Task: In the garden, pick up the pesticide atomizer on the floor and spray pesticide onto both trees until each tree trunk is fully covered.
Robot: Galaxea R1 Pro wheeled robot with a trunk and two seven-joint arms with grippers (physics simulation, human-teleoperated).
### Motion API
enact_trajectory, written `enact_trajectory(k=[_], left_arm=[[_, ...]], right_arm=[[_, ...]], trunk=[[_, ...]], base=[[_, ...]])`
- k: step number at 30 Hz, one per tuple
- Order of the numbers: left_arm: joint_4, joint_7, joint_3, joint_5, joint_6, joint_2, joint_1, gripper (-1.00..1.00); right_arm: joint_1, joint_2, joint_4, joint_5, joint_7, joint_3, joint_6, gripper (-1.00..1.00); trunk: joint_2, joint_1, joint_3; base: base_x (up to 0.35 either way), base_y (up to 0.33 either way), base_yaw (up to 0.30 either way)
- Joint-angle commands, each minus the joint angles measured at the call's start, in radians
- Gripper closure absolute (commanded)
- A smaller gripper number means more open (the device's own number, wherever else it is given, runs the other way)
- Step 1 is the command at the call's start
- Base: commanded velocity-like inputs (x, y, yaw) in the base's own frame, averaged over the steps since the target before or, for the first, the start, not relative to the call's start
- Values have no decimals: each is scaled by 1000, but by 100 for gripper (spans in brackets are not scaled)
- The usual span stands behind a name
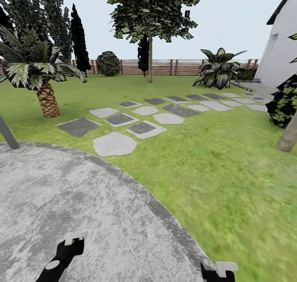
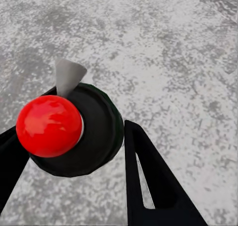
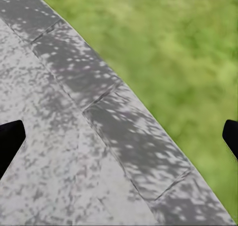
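Two trunks are what I must coat in the end, so I start with the big picture: the wide green lawn of the garden (image 1: 214,166) fills the right and middle of the head view, closed off by a brown slatted wooden fence (image 1: 165,66) along the back. At the lower left spreads the round, mottled grey paved floor (image 1: 82,199) under me. One thick grey-tan trunk (image 1: 287,137) leans in at the right edge; a slimmer pale trunk (image 1: 149,59) stands far off at upper centre.

Smaller and closer, my left wrist view shows the pesticide atomizer (image 2: 96,129), a squat black round body with a glossy red ball top and a grey cone nozzle, held up off that paving between my left claw's (image 2: 69,136) black fingers. One finger (image 2: 148,181) lies right against the body. My right claw (image 3: 121,136) hangs spread wide and empty over the paving's dark border.

To do the spraying well, I judge I should keep hold of the black body below the ball, keep the nozzle (image 2: 67,74) free of my fingers, and carry the atomizer to the nearer trunk.
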Motion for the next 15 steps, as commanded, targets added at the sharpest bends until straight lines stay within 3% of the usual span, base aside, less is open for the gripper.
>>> enact_trajectory(k=[1, 15], left_arm=[[0, -1, 2, -2, -2, 0, -1, 100], [0, -2, 1, -3, -1, 0, -1, 100]], right_arm=[[-1, 1, 1, 8, -1, -7, -3, -100], [-1, 1, 2, 10, -1, -6, -3, -100]], trunk=[[0, 0, -1], [0, 0, -1]], base=[[339, 0, 0], [339, 0, 0]])
